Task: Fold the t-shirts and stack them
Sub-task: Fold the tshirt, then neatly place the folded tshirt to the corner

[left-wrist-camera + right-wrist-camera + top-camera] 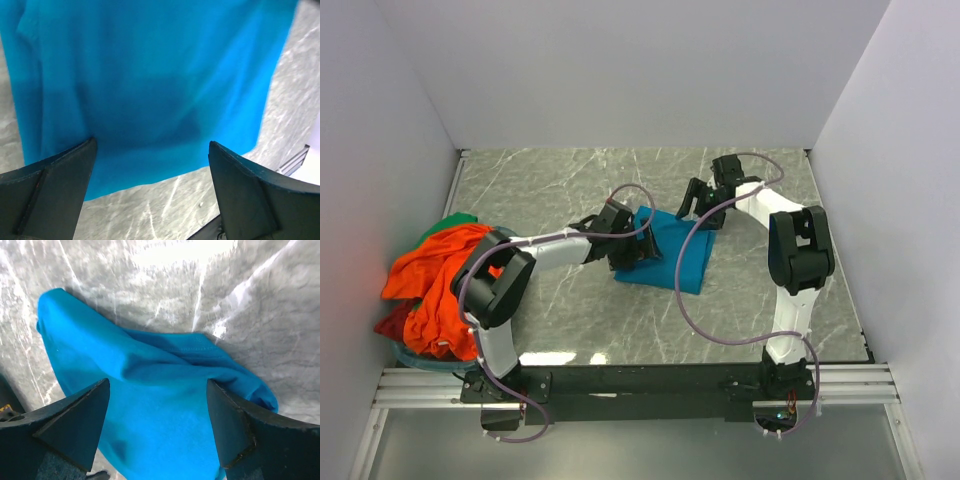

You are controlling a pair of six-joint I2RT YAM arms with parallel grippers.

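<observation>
The teal blue t-shirt (685, 262) lay on the marble table (570, 320) as a compact, roughly square folded bundle, and both grippers hung over it. The left gripper (150, 145) had its fingers spread wide with nothing between them. The cloth lay flat beneath and ahead of it, and one straight edge crossed the gap between the fingers, with bare table on the near side. The right gripper (157, 385) was likewise spread and empty, low over the far end of the shirt. There the fabric bunched into a soft ridge ahead of its fingers — collar or hem, I could not tell.

The step in hand looked to be the folding of this first shirt, nearly done: the shirt seemed already folded into a rough square, and only straightening was left. With neither gripper holding anything, the next move would call for each to come down on an edge and straighten it. The ridge under the right gripper would likely want flattening, or the fold would set crooked.

Well out to the left gripper's outer side, back by its elbow, the orange t-shirt (440, 270) sat heaped with a red one (395, 322) and a green one (455, 220) — all unfolded, so most of the task remained.
</observation>
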